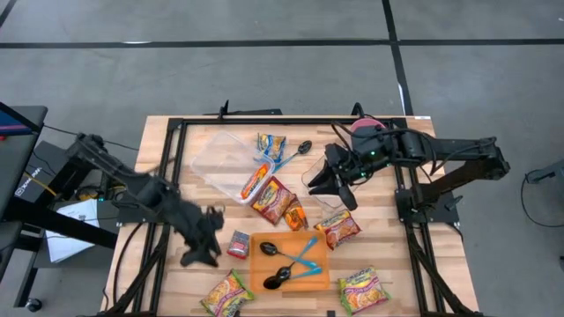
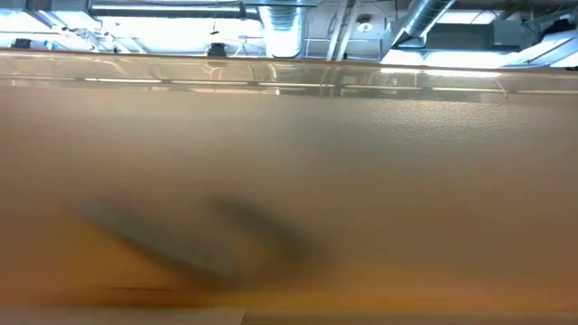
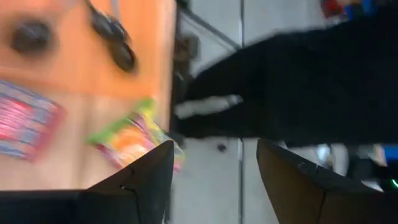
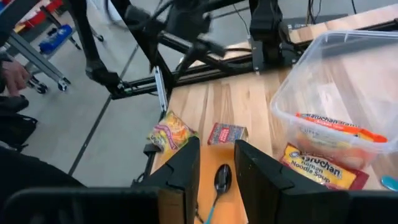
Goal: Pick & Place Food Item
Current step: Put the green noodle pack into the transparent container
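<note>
1. You've got a pale wood table w/ a black metal frame.
2. Cutting board is orange; spoons on it are black w/ blue handles.
3. Container is clear plastic.
4. Noodle pack inside your container: red and yellow w/ white lettering.
5. Small box: red and grey.
6. Corner packs: yellow-green w/ pink and orange print.
7. Both arms are black.
</note>
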Motion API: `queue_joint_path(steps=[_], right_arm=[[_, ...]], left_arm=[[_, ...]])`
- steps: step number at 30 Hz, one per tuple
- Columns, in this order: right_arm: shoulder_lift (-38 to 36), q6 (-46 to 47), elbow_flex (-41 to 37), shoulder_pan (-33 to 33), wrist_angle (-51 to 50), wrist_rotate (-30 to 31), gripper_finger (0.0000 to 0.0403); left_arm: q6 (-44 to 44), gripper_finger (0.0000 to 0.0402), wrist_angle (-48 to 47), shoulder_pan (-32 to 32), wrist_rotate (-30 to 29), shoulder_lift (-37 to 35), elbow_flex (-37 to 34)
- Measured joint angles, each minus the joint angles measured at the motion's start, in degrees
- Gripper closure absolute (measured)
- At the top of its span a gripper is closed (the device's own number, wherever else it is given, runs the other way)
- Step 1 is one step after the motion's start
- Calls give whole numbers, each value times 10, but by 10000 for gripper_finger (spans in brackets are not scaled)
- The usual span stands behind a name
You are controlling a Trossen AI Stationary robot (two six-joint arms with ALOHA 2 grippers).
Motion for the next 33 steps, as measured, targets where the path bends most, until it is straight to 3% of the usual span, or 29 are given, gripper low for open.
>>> queue_joint_path(steps=[5,15,27,33], right_arm=[[-5,1,0,4,-18,-4,310],[-9,2,0,22,-19,-4,310],[-9,4,0,23,-22,-4,310],[-9,-12,0,23,-22,-4,310]], left_arm=[[-62,198,69,-68,15,71,0],[-249,226,41,-137,2,197,0],[-578,230,115,-209,-8,216,0],[-731,231,135,-259,-89,216,0]])
